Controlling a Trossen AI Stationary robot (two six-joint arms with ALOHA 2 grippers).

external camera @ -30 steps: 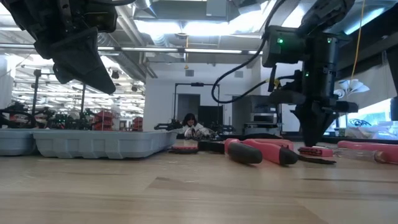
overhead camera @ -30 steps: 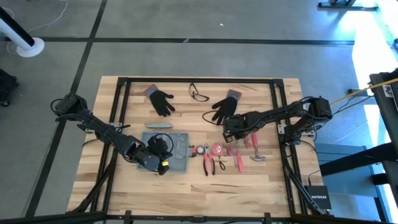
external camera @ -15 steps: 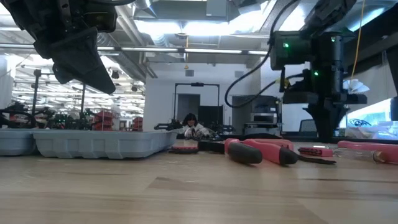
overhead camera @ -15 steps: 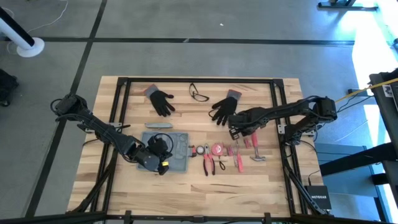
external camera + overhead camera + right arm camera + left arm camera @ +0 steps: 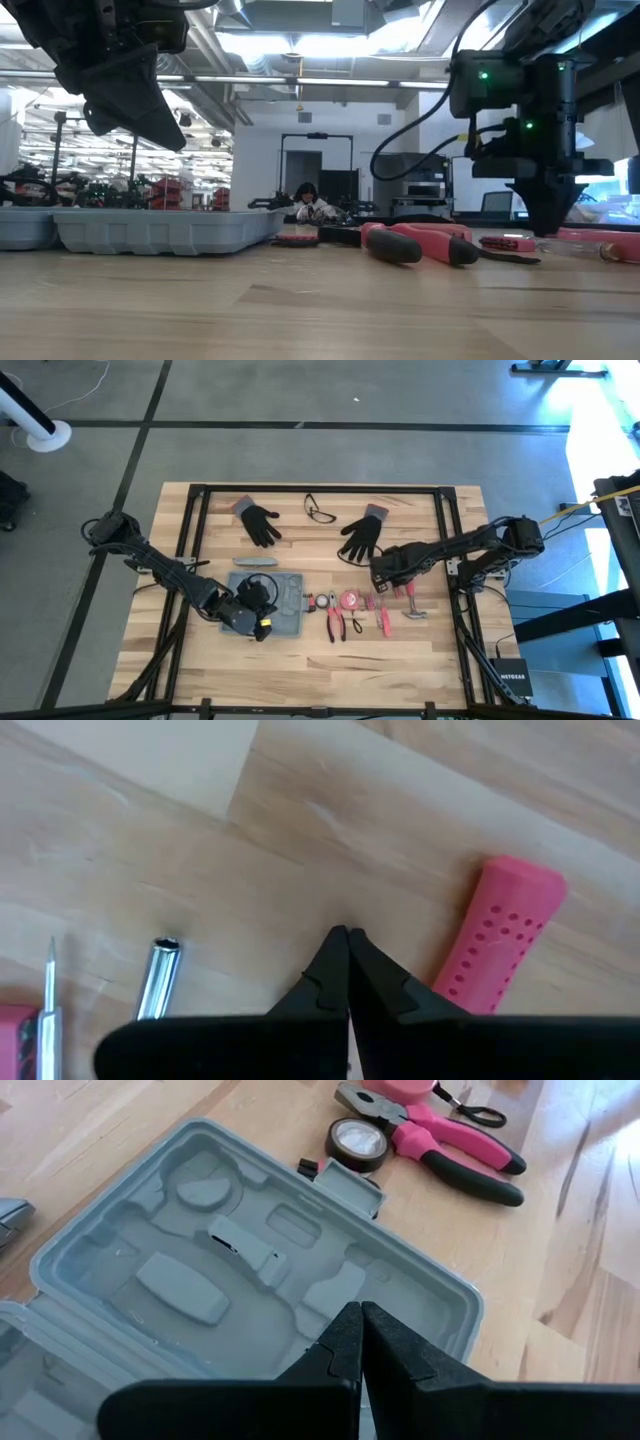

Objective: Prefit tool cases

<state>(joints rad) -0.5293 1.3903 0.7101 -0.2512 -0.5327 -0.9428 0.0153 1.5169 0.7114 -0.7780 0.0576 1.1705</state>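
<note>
The tabletop (image 5: 420,650) holds the open case (image 5: 285,603) near its middle. The left gripper (image 5: 360,1312) hangs over the case, jaws together. Well right of the case, the right gripper (image 5: 346,933) hangs over bare wood beside a pink handle (image 5: 497,936), jaws together.

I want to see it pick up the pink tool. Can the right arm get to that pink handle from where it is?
Probably yes. The right gripper hangs shut just above bare wood, right beside the pink handle, with nothing between them. It would need to open first.
</note>
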